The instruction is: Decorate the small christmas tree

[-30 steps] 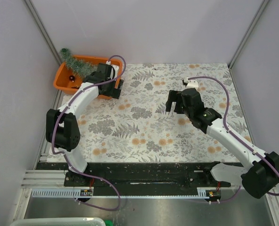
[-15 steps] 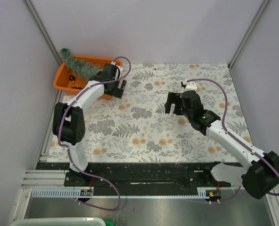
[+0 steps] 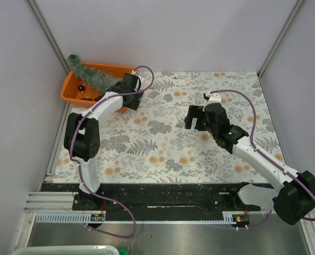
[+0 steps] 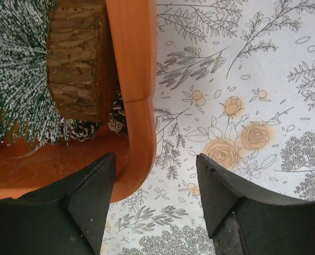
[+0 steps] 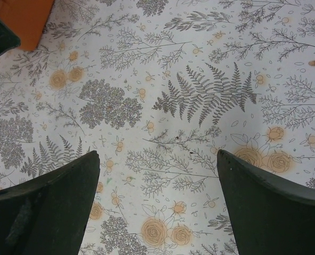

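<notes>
Tree [image 3: 91, 73] lies on its side in the orange tray [image 3: 71, 90] at the counter's [image 3: 163, 143] far left corner, its tip past the rim. My left end effector [image 3: 128, 86] is at the tray's right end and my right end effector [image 3: 193, 114] is over mid-counter. Left wrist: my fingers are spread, with the tray's corner rim between them and the tree's wood base [image 4: 75, 58] and pine cones [image 4: 80, 129] beyond. Right wrist: my fingers are wide apart, released.

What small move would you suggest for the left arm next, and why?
Probably close the left gripper on the orange tray's rim: its open jaws straddle the tray rim, and the tree lies inside, ungrasped.
</notes>
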Tool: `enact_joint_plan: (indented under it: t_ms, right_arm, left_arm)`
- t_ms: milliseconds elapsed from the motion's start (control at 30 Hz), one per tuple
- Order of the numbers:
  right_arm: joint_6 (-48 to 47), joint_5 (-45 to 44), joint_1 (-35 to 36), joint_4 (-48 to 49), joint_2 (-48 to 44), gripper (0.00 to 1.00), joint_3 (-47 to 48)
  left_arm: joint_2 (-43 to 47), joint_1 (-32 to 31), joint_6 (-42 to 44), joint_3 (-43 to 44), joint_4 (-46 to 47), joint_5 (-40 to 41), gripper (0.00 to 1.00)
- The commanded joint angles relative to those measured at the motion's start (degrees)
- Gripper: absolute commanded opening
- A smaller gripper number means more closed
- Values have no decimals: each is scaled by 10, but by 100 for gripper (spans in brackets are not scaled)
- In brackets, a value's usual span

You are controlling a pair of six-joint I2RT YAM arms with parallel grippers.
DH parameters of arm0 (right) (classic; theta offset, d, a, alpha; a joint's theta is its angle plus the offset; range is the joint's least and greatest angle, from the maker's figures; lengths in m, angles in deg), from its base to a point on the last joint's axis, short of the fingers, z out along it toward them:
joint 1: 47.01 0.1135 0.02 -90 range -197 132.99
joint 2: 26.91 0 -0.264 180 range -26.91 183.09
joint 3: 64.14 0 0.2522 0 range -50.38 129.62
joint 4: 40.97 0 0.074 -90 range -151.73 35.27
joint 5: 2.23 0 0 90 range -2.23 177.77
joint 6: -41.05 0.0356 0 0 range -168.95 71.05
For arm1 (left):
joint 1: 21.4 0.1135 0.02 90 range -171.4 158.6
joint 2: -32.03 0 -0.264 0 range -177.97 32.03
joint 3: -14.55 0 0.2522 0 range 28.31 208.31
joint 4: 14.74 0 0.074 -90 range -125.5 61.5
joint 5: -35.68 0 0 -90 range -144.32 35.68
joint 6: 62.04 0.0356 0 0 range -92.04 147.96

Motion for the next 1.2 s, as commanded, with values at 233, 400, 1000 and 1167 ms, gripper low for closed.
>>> enact_joint_plan:
  t_ms: [233, 400, 1000, 1167]
  right_arm:
    - [7, -2, 5, 24, -25, 98, -5]
    - [12, -27, 5, 5, -24, 97, 3]
    - [60, -210, 5, -102, -71, 97, 4]
    - [86, -245, 4, -117, -98, 98, 13]
  left_arm:
    - [-7, -62, 4, 9, 11, -68, 23]
    - [-4, -120, -20, 8, -9, -97, 24]
    - [65, -282, -59, 61, -98, -205, 99]
    - [138, -236, -59, 68, -115, -227, 99]
